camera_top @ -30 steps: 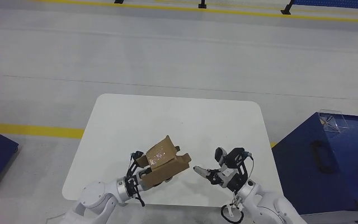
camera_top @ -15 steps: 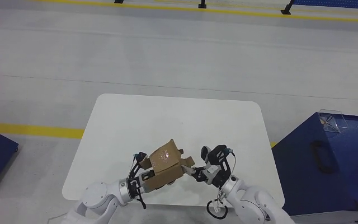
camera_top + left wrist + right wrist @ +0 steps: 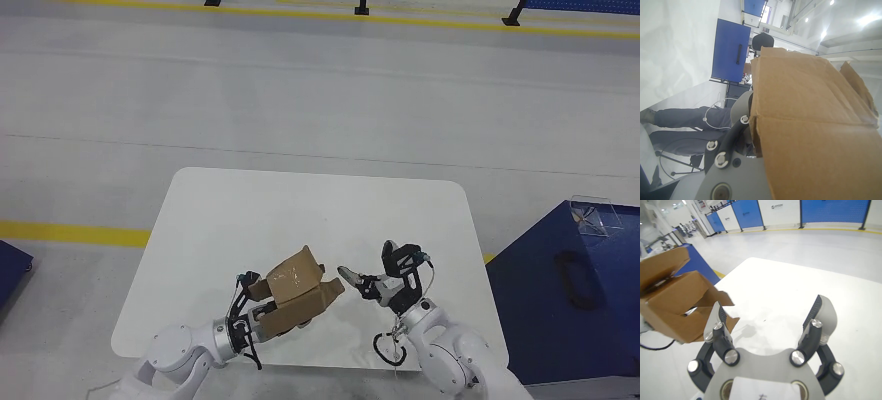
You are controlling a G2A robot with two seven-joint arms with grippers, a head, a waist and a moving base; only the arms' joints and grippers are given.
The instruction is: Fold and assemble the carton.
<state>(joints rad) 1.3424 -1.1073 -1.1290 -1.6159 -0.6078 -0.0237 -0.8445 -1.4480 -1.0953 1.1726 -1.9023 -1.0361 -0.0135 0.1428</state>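
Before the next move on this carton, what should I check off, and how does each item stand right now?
1. Hold: the left gripper has the carton off the table: ok.
2. Jaws of the right gripper open and empty: ok.
3. Approach: right gripper beside the loose flap: ok.
4. Contact with that flap: cannot tell.
5. End of carton closed: not ok, it stands open.
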